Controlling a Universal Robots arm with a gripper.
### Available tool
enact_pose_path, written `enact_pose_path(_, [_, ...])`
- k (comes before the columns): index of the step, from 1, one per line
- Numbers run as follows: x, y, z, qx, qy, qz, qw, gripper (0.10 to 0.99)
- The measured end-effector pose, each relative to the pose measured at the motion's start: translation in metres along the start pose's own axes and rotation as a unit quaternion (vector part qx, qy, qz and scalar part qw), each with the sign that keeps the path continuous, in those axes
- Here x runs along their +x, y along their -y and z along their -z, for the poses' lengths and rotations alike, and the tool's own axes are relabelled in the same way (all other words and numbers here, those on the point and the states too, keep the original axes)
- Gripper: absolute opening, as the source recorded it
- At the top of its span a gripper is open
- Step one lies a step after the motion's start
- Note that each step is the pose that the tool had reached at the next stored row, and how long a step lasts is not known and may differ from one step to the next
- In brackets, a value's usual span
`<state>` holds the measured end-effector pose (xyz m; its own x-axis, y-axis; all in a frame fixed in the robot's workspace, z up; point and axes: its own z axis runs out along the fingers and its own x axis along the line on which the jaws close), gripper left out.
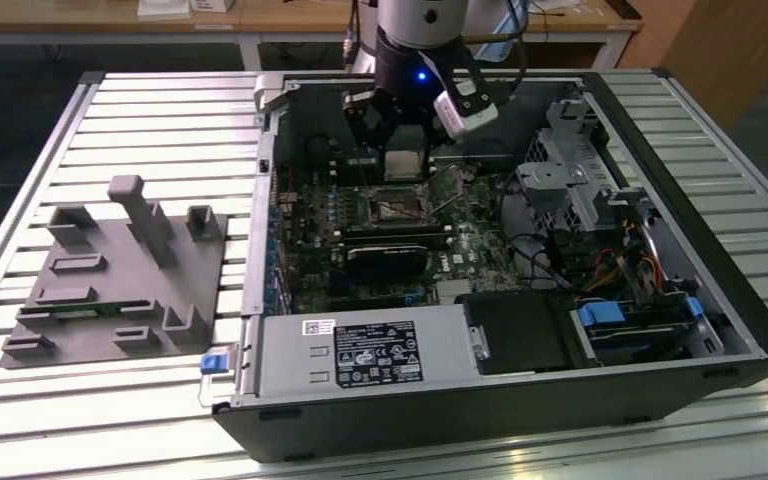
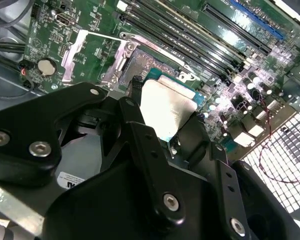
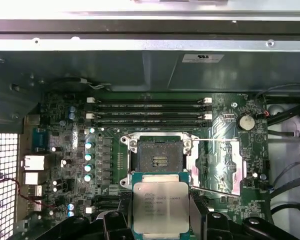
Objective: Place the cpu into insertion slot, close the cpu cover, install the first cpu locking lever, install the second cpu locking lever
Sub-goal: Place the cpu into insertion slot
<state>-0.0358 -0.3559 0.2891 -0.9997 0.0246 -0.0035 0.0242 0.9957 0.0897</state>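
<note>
First wrist view: the hand [image 3: 161, 217] grips the cpu [image 3: 160, 200] near the uncovered insertion slot [image 3: 160, 159].

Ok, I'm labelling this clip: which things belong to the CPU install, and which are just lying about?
In the job: cpu, held by the gripper; insertion slot, uncovered; cpu cover, swung open.
Lying about: memory slots; coin cell; grey fixture block; power supply.

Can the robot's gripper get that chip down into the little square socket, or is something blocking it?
Probably yes. The gripper holds the cpu close to the insertion slot, whose centre lies bare; the cpu cover is swung open beside it.
</note>
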Motion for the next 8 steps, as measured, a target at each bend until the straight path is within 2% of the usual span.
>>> enact_pose_path(6, [0.0000,0.0000,-0.0002,0.0000,0.0001,-0.001,1.0000,0.541])
enact_pose_path(8, [-0.0001,0.0000,-0.0003,0.0000,0.0008,-0.009,1.0000,0.541])
